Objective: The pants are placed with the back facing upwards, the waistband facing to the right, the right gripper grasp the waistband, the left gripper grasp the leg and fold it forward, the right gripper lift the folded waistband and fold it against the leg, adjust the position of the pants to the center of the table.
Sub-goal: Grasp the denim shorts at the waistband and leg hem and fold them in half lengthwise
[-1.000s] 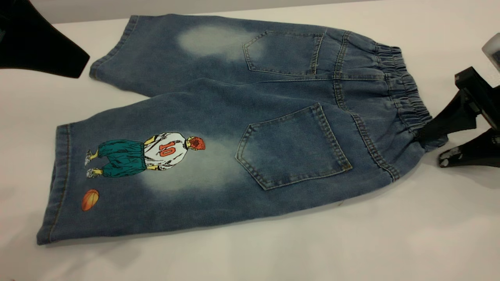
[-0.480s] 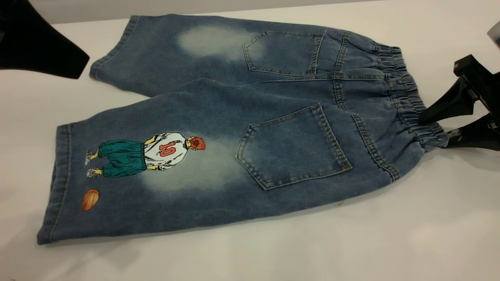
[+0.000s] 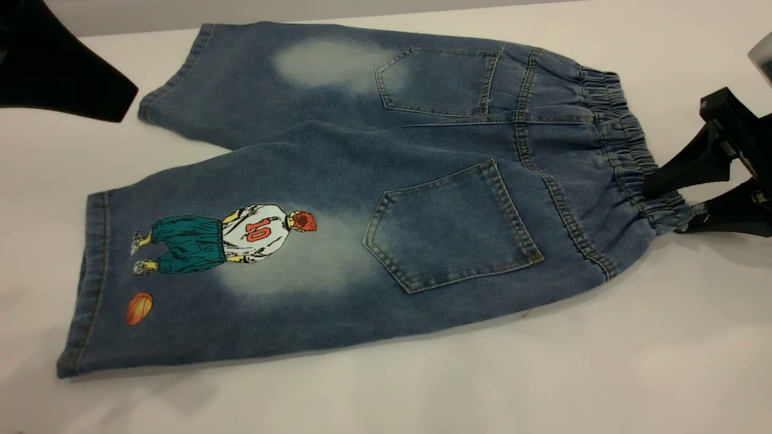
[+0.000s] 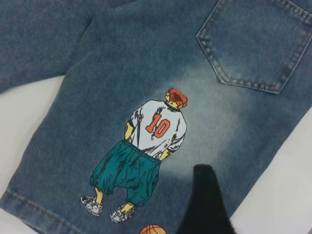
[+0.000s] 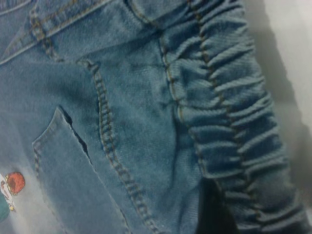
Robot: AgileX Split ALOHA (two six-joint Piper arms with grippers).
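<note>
Since half a sec ago, our right gripper has crept slightly inward at the waistband; its jaws straddle the near corner of the band, upper jaw over the cloth, lower jaw at table level. Half-open gap, closing around the denim, but we can't tell if there's a firm grip. The pants lie flat, back up, waistband to the right, on the table. Left gripper hovers above the leg w/ the no. 10 print, near the ball; its state we can't tell.
</note>
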